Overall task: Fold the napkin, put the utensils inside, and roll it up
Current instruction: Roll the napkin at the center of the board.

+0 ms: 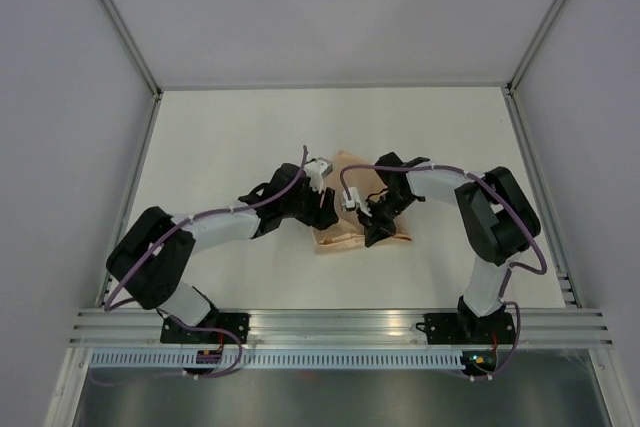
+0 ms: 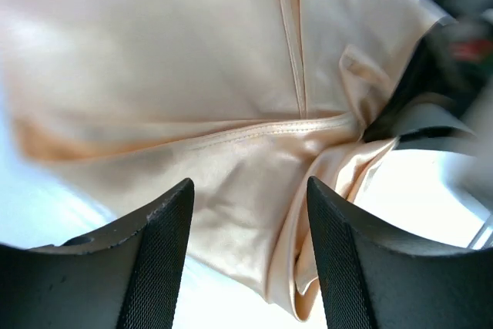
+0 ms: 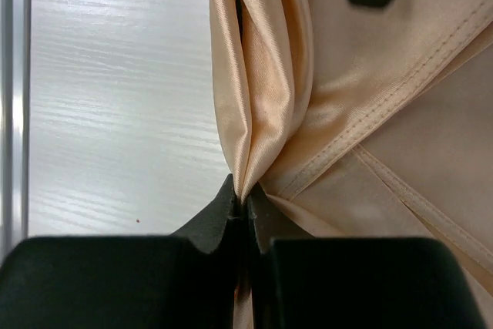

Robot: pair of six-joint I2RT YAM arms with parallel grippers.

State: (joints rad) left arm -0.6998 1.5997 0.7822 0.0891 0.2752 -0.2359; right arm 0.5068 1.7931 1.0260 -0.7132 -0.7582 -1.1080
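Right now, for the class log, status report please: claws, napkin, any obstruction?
Right claw shut on a bunched fold of the napkin. Left claw open above it. Napkin crumpled between both arms. Utensils not in view.

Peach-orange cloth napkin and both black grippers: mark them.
Peach-orange cloth napkin (image 2: 154, 67), left wrist view, flat upper panel.
Left gripper (image 2: 248, 190), left wrist view, between open fingertips.
Right gripper (image 3: 243, 196), right wrist view, between pinching fingertips.

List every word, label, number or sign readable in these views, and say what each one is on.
None: no text can be read in any view.
The napkin is plain, unprinted fabric.
The table shows no marks.
A red patch on dark hardware at the edge of the left wrist view is too blurred to read.
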